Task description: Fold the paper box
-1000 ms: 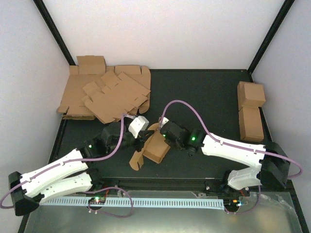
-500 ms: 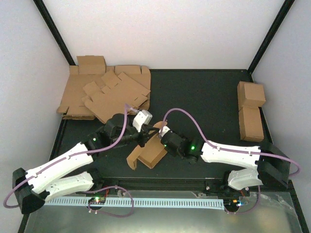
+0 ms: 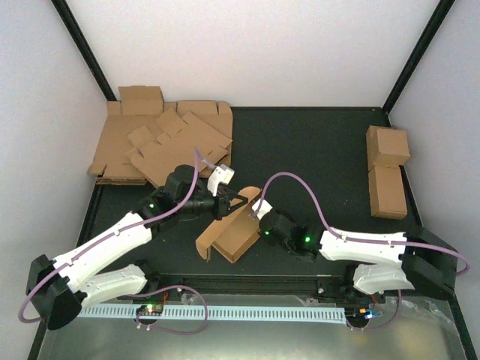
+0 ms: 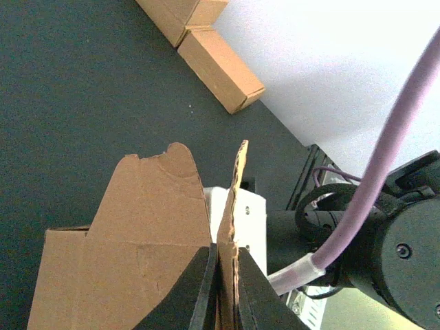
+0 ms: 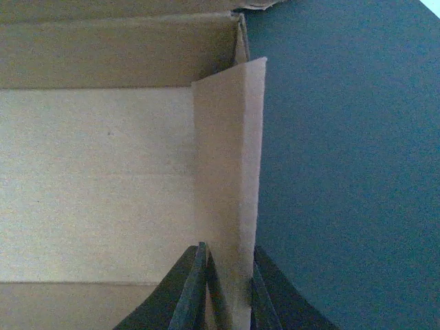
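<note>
The paper box (image 3: 232, 238), a half-folded brown cardboard carton, lies slanted on the black mat between the two arms. My left gripper (image 3: 229, 201) reaches in from the left to its upper end. In the left wrist view the left gripper (image 4: 225, 253) is shut on the thin edge of an upright flap, with a wider box panel (image 4: 137, 227) to the left. My right gripper (image 3: 259, 217) meets the box from the right. In the right wrist view the right gripper (image 5: 229, 249) is shut on a narrow end flap (image 5: 234, 158) beside the box's open inside (image 5: 103, 185).
A stack of flat brown blanks (image 3: 161, 146) covers the back left corner. Two finished cartons (image 3: 388, 172) stand along the right edge, also seen as cartons (image 4: 220, 58) in the left wrist view. White walls close the back and sides; a cable tray (image 3: 225, 311) runs along the front.
The left arm swung right and up with its flap. The right gripper drew back toward the right front and narrowed onto the end flap. The box turned and now lies longer and lower.
</note>
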